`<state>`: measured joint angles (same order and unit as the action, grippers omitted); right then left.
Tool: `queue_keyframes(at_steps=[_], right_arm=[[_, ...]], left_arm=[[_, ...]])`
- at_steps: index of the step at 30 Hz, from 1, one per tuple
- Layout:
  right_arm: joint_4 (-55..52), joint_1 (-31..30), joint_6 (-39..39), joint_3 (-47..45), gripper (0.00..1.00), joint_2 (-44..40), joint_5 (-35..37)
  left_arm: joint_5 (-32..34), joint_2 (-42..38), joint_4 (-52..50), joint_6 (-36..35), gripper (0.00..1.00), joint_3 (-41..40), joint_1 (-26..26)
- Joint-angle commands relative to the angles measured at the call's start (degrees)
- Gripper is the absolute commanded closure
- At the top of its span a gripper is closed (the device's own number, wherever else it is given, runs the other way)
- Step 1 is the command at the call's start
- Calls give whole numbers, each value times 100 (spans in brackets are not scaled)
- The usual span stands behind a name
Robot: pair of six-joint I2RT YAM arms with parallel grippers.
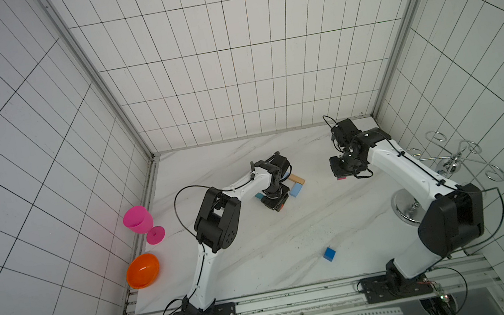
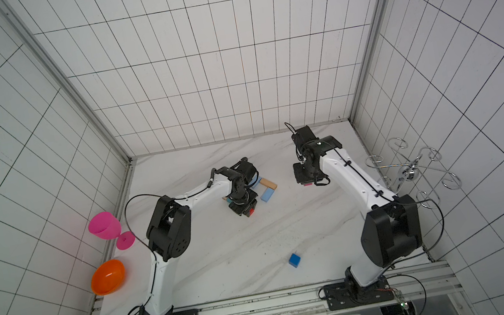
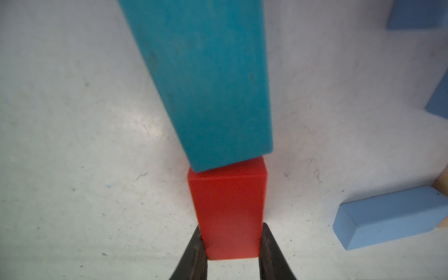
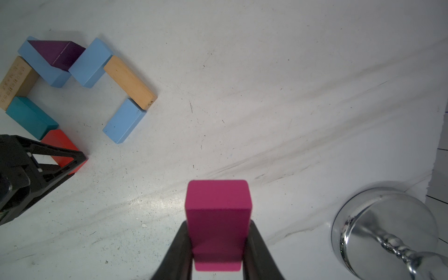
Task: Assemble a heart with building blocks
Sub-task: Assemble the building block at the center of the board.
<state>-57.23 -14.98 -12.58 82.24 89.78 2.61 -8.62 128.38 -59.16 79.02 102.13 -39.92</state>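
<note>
The left arm point(image 1: 204, 265) reaches forward with its elbow bent inward and wrist turned down. The left end effector point(image 3: 232, 230) has its jaws clamped on the end of a red block point(image 3: 228, 194). The right arm point(image 1: 400, 170) stretches forward, and the right end effector point(image 4: 218, 224) points down, pinching a magenta block point(image 4: 218, 201).

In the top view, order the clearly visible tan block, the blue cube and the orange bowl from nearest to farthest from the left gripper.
1. Tan block, just beyond the left gripper, to its right.
2. Blue cube, alone toward the front.
3. Orange bowl, far off to the left.
</note>
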Motion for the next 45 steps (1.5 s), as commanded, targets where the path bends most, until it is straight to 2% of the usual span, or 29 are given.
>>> queue_keyframes(at_steps=[1,24,26,31,33,40,45], right_arm=[[-84,48,19,247,100,74,-47],[-72,50,-23,259,100,137,-131],[-65,48,-39,249,100,145,-170],[-52,50,-62,236,100,129,-218],[-36,48,-78,207,100,94,-223],[6,39,-300,79,100,11,-162],[181,-31,-728,-146,100,-251,-308]], left_arm=[[161,276,19,34,90,56,37],[142,321,27,-1,88,113,102],[130,296,-11,0,81,74,99],[58,89,131,-1,46,-228,46],[62,35,129,-37,37,-288,27],[138,-160,115,-333,28,-252,-37],[330,-511,173,-997,25,60,-116]])
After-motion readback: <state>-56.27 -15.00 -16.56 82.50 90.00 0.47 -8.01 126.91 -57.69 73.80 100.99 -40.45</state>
